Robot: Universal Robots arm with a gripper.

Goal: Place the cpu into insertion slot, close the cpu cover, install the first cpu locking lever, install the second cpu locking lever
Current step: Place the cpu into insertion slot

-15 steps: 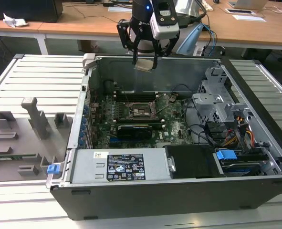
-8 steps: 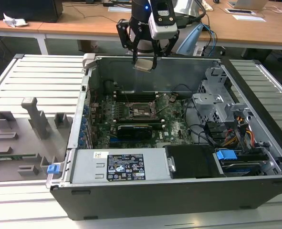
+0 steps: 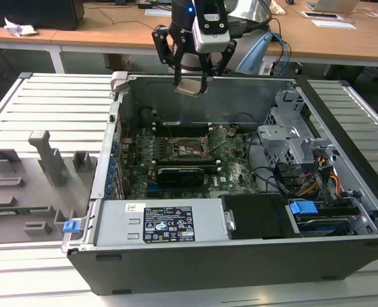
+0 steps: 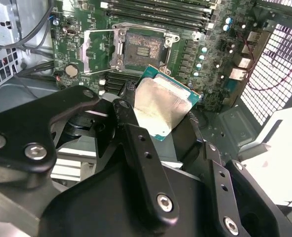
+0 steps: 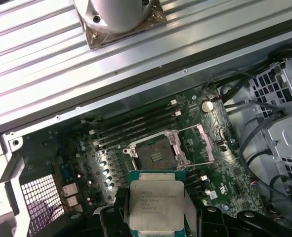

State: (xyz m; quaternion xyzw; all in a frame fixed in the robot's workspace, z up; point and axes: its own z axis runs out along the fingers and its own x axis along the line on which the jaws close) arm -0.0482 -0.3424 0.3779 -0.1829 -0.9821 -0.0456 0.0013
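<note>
cpu (image 3: 190, 87) clamped by its edges between the tool (image 3: 192, 78) fingers, slightly tilted, held high over the rear wall of the open computer case (image 3: 208, 105) and well apart from the board. Exterior view: gives the height, with wide free room underneath. Both wrist views: look straight down past the chip to the insertion slot (image 5: 154, 154), bare and dark, with the cpu cover (image 5: 201, 143) swung open just beside it. First wrist view: flat metal top with print. Second wrist view: green underside edge and a pale sheen. Memory slots (image 5: 136, 122) flanking the socket. Expansion card (image 3: 179, 174) near it. Drive cage (image 3: 291, 137) and cables (image 3: 265, 176) on the exterior view's right.
</note>
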